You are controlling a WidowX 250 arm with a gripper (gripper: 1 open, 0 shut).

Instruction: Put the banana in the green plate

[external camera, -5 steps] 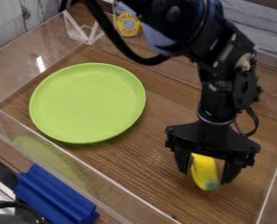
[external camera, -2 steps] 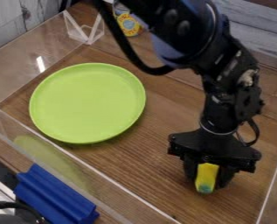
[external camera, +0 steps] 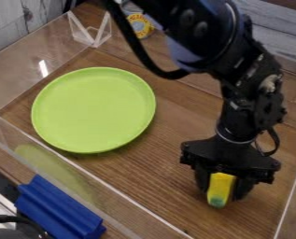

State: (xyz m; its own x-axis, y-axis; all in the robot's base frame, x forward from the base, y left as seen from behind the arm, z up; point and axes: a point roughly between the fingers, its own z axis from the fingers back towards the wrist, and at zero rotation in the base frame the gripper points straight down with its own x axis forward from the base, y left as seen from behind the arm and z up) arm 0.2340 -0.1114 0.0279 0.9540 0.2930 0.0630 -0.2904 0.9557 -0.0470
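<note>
Banana: at your four to five o'clock, low over table or on it, can't tell which; green tip toward you. Your tool is closed on it, dark fingers at either side. Blue rack-like object at seven o'clock, near edge. Farther off, green plate lies flat at ten o'clock, well apart from banana. Farthest, yellow round object at twelve o'clock.

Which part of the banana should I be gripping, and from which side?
Its middle, from above: the banana lies on the wood, one green tip toward the camera, so fingers closing across its narrow width suit it. The pincer already seems shut on it that way.
</note>
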